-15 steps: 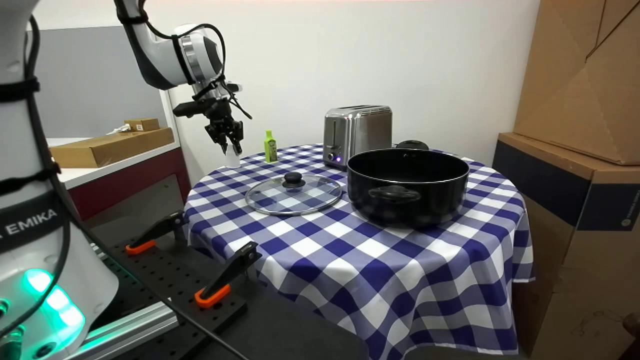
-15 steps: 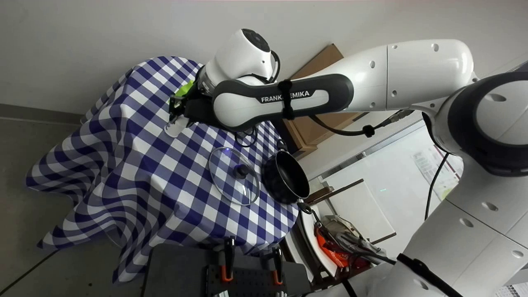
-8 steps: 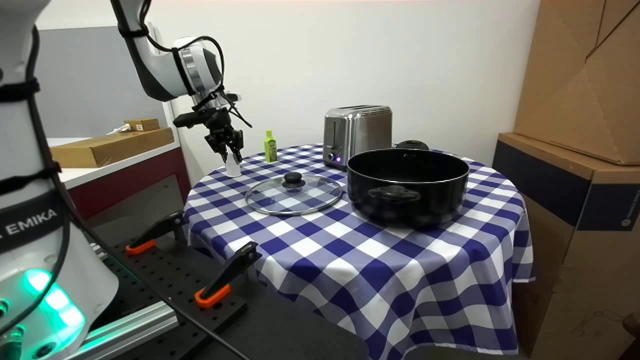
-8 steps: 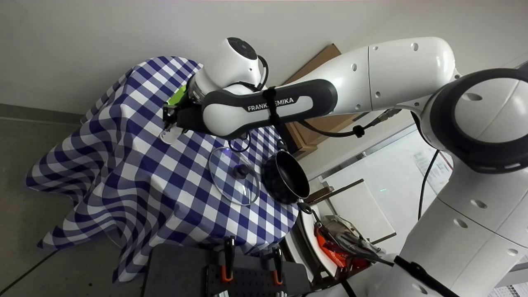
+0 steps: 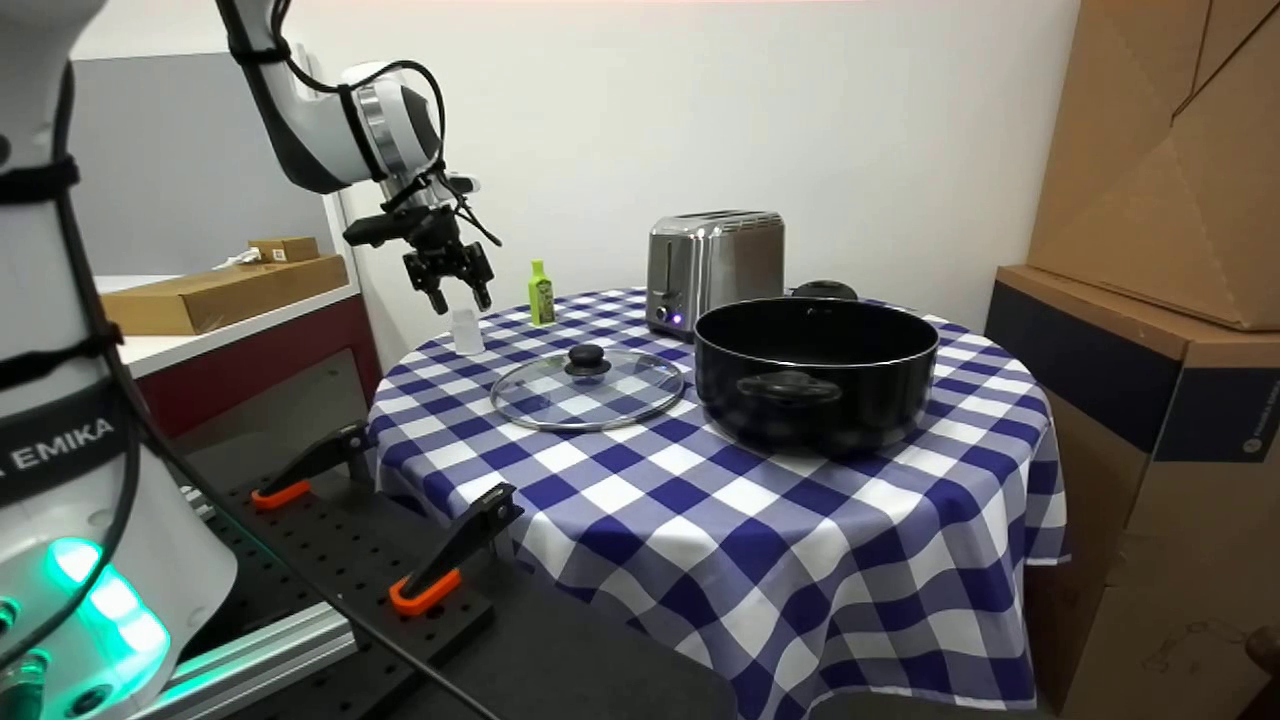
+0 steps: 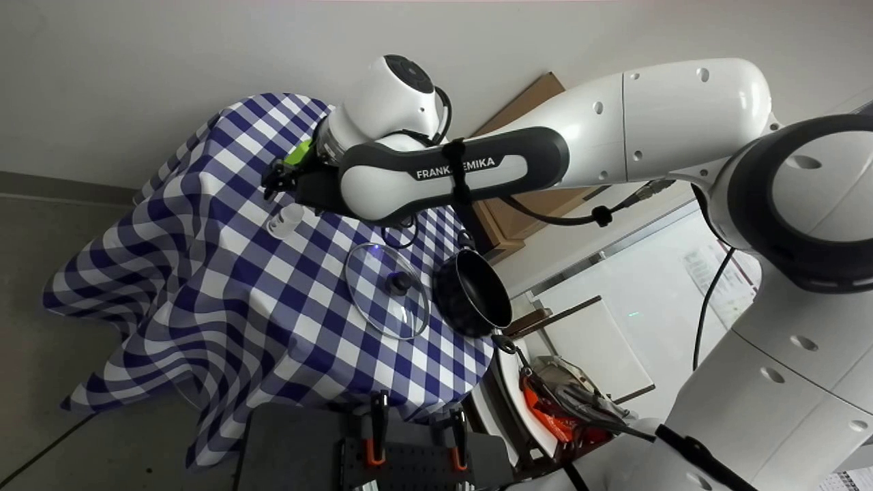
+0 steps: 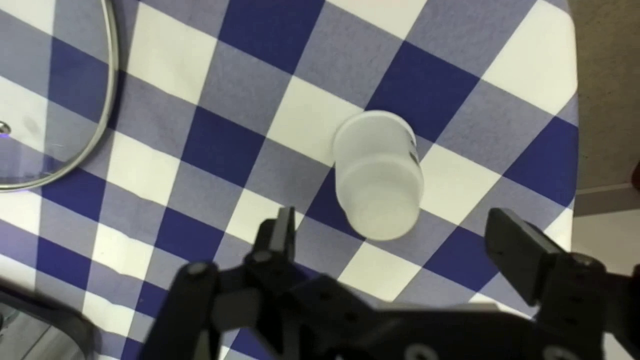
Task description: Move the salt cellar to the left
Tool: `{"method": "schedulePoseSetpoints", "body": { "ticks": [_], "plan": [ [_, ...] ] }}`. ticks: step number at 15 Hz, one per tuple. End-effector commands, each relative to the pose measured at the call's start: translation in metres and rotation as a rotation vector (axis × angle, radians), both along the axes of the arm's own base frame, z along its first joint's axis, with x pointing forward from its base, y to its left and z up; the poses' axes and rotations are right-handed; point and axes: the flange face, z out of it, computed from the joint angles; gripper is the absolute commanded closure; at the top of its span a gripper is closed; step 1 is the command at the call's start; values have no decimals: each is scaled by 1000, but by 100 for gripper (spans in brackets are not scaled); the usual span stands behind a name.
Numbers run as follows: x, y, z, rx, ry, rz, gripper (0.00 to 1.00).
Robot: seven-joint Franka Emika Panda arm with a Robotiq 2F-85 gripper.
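Wrist view: your gripper (image 7: 392,219) is spread wide, its two fingers (image 7: 520,255) appearing one to the left and one to the right of the salt cellar (image 7: 378,175), with checked cloth (image 7: 445,82) visible between each finger and the cellar. In an exterior view you see the fingertips (image 5: 482,297) near the cellar's top and apart from it. The cellar, a white, slightly translucent cylinder with a narrower top, stands upright on the cloth at the far left of your worktop (image 5: 620,480), near the edge. Your arm (image 6: 593,123) reaches in from the right in an exterior view and hides part of a yellow-green bottle (image 6: 298,153). This bottle stands to the right of the cellar and a little farther back. Nearer, and right of the cellar, lies the glass lid (image 5: 590,402) with its black knob (image 5: 587,358) upward; its rim also enters your wrist view at the left. On the far side, farther right, you find a silver toaster (image 5: 715,265) with a small violet light (image 5: 677,319) on its front. A black pot (image 5: 875,400) stands at the right of the worktop, beside the lid, and hides part of the toaster in an exterior view. At the near left, two black clamps (image 5: 455,545) with orange ends rest on a dark perforated plate (image 5: 345,540).
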Motion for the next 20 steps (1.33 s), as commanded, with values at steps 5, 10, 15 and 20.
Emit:
{"method": "schedulePoseSetpoints", "body": {
  "ticks": [5,10,15,20],
  "plan": [
    [-29,-80,83,71,-29,-180,0],
    [-75,-154,105,64,51,-314,0],
    [-112,-221,151,81,87,-355,0],
    [-122,-291,211,65,72,-229,0]
  ]
}}
